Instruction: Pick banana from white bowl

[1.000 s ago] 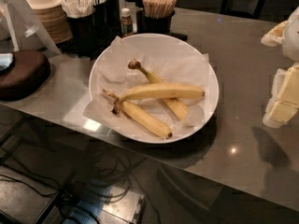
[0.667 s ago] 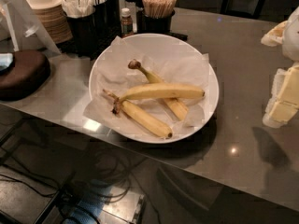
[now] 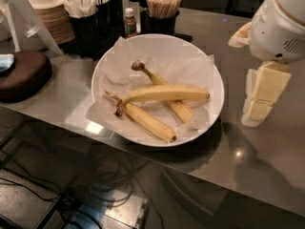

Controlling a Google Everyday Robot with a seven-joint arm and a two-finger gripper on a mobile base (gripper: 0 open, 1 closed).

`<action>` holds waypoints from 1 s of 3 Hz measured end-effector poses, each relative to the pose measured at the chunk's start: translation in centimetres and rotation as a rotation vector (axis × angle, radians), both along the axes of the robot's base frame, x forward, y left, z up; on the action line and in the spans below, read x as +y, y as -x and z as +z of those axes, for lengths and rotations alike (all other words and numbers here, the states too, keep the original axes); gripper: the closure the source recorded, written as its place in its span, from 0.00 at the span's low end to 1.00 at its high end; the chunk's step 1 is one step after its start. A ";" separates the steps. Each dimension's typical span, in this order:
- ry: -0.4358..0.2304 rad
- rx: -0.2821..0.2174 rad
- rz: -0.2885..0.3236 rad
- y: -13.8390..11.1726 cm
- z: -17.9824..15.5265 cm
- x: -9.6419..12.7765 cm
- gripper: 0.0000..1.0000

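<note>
The white bowl (image 3: 102,61), wide and lined with crinkled white paper, sits on the dark counter at mid-frame. Three bananas lie in it. The banana (image 3: 167,93) is the thick arched one and lies across the top of the other two, its stem end to the left. A slim banana with a knobby brown stem (image 3: 178,109) runs under it. Another slim banana (image 3: 147,121) lies toward the front. My gripper (image 3: 261,97) hangs at the right, just outside the bowl's right rim, above the counter and holding nothing.
Stacked beige bowls (image 3: 47,13), black holders with napkins and wooden stirrers (image 3: 162,6), and a small bottle (image 3: 129,22) stand behind the bowl. A dark brown round object (image 3: 21,75) lies at the left. The counter's front edge runs diagonally below the bowl.
My arm and gripper have moved left, further into view and closer to the bowl's right rim. The bananas and the bowl have not moved.
</note>
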State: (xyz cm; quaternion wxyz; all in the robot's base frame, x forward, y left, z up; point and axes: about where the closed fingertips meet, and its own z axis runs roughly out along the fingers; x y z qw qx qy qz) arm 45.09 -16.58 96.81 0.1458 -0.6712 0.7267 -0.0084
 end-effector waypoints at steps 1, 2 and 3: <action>0.011 0.026 0.149 -1.2 -0.7 4.4 0.00; 0.002 0.052 0.268 -4.9 -2.1 9.9 0.00; 0.001 0.052 0.268 -4.9 -2.1 9.9 0.00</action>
